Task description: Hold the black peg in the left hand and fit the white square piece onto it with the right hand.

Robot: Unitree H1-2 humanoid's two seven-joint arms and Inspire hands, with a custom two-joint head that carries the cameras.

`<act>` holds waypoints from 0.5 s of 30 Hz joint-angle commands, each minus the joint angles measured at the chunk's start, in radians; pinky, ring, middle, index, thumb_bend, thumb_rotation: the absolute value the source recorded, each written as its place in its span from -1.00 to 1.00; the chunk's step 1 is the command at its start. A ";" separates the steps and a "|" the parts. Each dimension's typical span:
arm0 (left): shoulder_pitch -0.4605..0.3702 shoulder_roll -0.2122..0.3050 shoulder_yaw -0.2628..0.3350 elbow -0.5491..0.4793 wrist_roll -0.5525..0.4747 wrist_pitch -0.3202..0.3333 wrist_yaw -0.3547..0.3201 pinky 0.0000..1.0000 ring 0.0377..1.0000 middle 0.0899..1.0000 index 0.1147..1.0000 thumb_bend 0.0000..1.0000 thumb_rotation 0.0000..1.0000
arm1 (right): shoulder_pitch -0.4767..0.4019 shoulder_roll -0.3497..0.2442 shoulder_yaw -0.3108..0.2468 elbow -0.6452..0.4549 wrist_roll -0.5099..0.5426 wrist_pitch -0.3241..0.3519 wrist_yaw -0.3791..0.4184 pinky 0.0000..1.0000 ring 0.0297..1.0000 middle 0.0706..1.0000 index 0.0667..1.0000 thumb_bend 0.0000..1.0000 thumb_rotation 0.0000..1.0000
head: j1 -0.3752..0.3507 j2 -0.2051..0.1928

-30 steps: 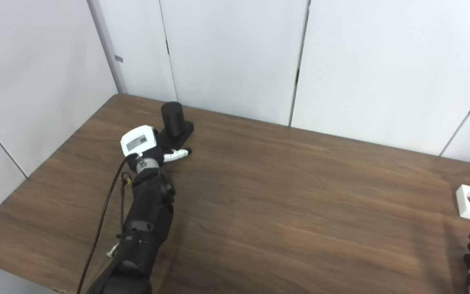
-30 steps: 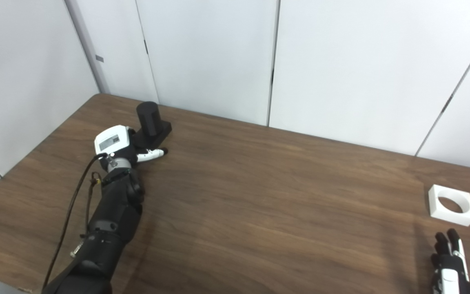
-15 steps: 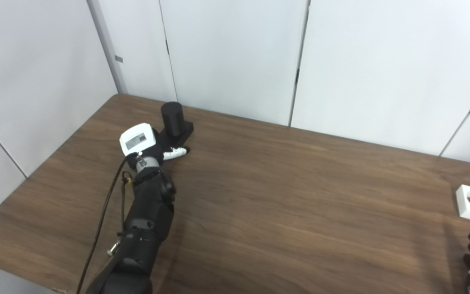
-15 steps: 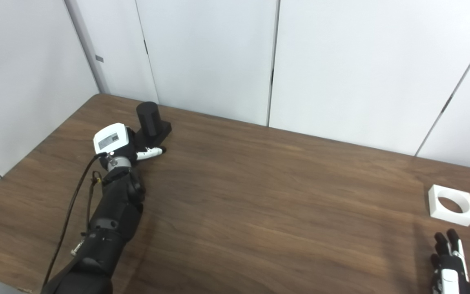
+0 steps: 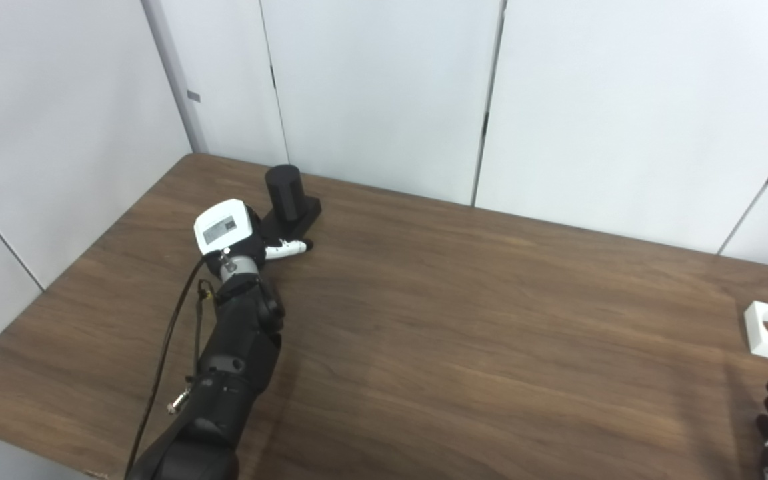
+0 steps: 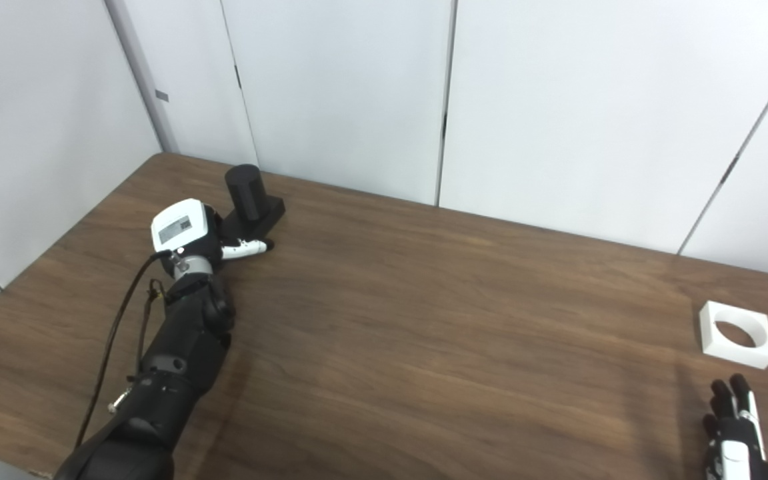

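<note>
The black peg is standing upright on its square base at the far left corner of the brown desk. The left hand is pressing against the base's near side, one finger lying alongside it; whether the fingers are clamping the base is hidden. If they are closing only partly, the peg is likely to slide or tip. The white square piece is lying flat near the right edge, well apart from the peg. The right hand is waiting just before it, fingers apart and empty.
</note>
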 commanded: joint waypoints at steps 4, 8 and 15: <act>-0.018 0.035 -0.036 -0.035 -0.078 -0.001 0.033 0.62 0.63 0.47 -0.16 0.11 -0.82 | 0.005 -0.004 0.002 0.008 0.016 -0.009 0.021 1.00 1.00 0.95 1.00 -0.04 0.83 | -0.002 -0.001; -0.014 0.045 -0.058 -0.037 -0.145 -0.005 0.066 0.59 0.63 0.45 -0.17 0.05 -0.89 | 0.004 -0.005 0.006 0.011 0.000 -0.008 0.017 1.00 0.99 0.94 1.00 -0.05 0.86 | -0.004 -0.001; 0.000 0.057 -0.092 -0.066 -0.216 -0.015 0.089 0.52 0.62 0.45 -0.17 0.04 -0.91 | 0.008 -0.005 0.007 0.000 -0.007 -0.003 0.016 1.00 0.98 0.93 1.00 -0.02 0.85 | -0.012 0.002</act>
